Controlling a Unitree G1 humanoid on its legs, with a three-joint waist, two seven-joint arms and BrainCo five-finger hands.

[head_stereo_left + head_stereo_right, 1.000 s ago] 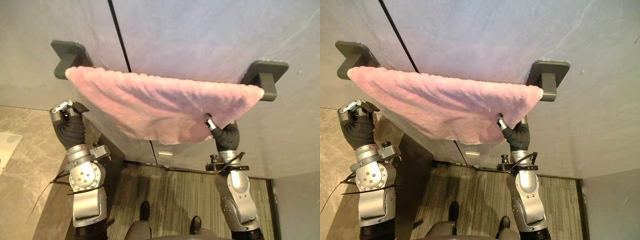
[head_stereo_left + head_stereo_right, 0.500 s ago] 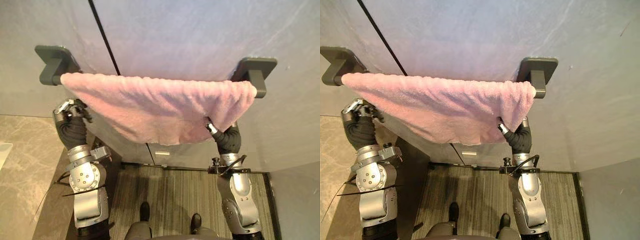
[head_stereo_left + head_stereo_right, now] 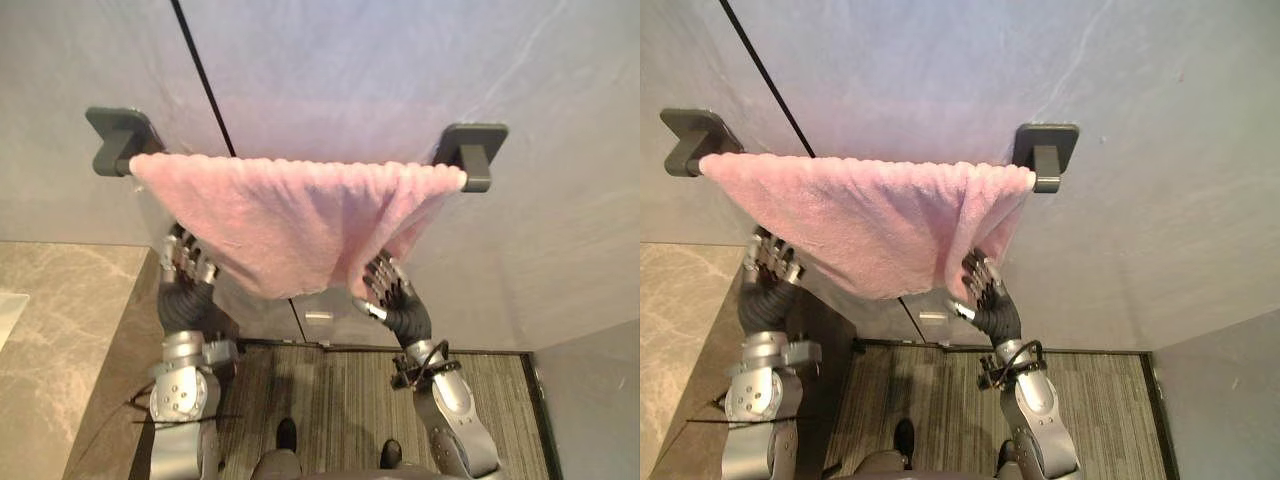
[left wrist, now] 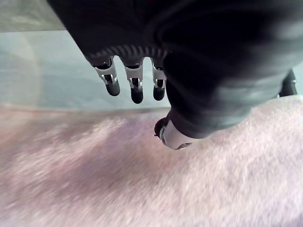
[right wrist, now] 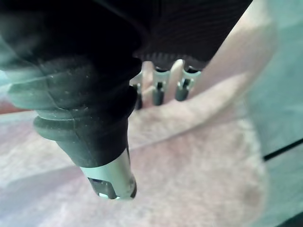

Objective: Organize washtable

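Observation:
A fluffy pink towel (image 3: pixel 290 220) hangs over a wall rail between two dark brackets (image 3: pixel 120 135) (image 3: pixel 470 150), bunched toward the right end. My left hand (image 3: pixel 185 262) is just under the towel's lower left edge and is open; in its wrist view only the thumb is over the pink pile (image 4: pixel 118 189). My right hand (image 3: pixel 385 285) is below the lower right hem with its fingers spread, open and holding nothing. In the right wrist view its fingers (image 5: pixel 158 92) lie close to the towel (image 5: pixel 203 165).
A marble countertop (image 3: pixel 50 330) runs along the left. A grey wall with a dark vertical seam (image 3: pixel 200 70) is behind the rail. Far below lies striped flooring (image 3: pixel 340 400).
Both hands have opened: the right one released the towel's lower right corner and the left uncurled. Both sit lower and nearer the middle. The towel hangs free, and the camera has shifted.

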